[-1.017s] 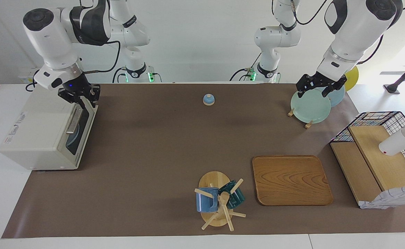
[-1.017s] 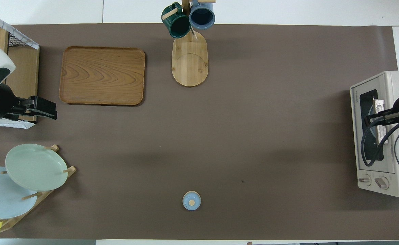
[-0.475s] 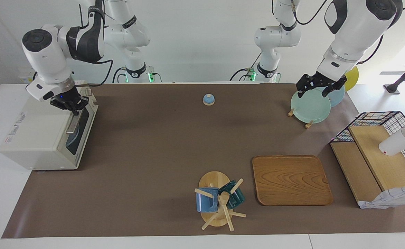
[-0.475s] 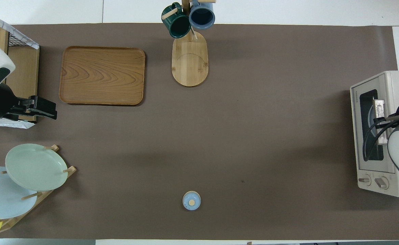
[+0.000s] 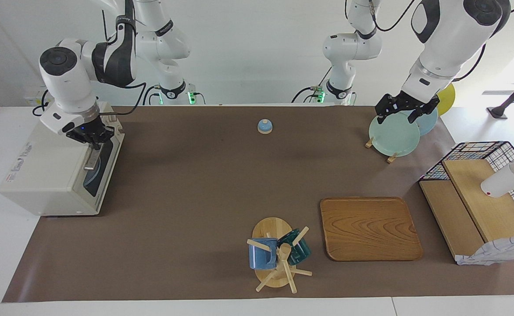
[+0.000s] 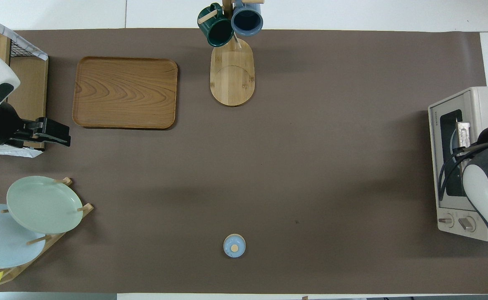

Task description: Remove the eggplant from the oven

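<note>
**Oven door shut, eggplant not visible — handle first**

Landmark: the oven (image 5: 59, 169), at the right arm's end of the table.

- Right gripper (image 5: 91, 139) is down at the oven's top front edge, right at the silver bar handle (image 5: 93, 154). Can't tell whether its fingers are spread or closed on the bar; the arm covers most of it in the overhead view.
- Left gripper (image 5: 406, 113) waits between the plate rack (image 5: 395, 134) and the wooden shelf, well apart from the oven. Fingers look spread, holding nothing.
- Door (image 6: 452, 154) reads as closed. Through the dark glass only a pale round shape shows. Eggplant itself not visible; presumably inside.

Handling, my judgement:
- Door: stiff, hinged at the bottom, swings down toward the table middle. Take the bar mid-length so it doesn't twist; pull out and down along the arc, not straight out.
- The oven may slide on the brown mat (image 5: 222, 184) if the pull is too horizontal.
- Eggplant: light, firm, glossy skin, so slippery. Grip across the thick middle, not the thin stem end. Curved shape may roll on the rack; close slowly.
- Low opening: come in nearly level, clear of the door.
</note>
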Action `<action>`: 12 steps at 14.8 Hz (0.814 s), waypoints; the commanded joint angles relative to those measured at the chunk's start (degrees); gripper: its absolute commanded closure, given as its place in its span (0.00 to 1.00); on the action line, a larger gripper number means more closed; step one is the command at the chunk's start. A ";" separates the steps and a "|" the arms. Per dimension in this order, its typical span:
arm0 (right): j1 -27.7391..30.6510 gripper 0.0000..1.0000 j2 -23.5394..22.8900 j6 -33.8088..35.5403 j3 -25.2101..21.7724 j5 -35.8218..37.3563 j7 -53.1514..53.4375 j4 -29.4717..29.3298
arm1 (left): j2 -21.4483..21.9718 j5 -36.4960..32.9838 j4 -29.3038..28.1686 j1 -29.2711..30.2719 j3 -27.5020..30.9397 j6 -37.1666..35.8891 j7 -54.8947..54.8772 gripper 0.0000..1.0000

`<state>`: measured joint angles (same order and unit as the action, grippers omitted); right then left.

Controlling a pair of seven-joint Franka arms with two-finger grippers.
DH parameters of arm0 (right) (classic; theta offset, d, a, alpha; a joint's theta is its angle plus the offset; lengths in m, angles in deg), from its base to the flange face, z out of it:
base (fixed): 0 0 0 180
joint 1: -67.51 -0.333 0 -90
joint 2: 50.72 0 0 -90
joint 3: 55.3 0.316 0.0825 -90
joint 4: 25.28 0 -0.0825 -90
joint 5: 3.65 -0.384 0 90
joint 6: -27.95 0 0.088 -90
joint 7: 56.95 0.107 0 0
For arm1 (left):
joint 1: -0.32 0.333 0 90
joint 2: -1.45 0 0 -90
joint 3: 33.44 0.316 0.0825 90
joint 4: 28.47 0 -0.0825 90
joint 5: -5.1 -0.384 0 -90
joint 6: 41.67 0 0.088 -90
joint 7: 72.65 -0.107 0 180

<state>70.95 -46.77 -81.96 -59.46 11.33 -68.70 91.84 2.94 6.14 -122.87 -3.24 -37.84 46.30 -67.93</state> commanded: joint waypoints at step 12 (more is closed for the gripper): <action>-4.57 1.00 -6.41 -16.45 0.64 -5.22 5.50 6.35 | 1.41 0.10 -1.22 0.39 0.09 0.19 -0.32 0.00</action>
<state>66.02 -47.67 -89.45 -58.08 5.96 -63.93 96.66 2.94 6.14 -122.87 -3.21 -37.80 46.29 -67.93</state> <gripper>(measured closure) 0.991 0.000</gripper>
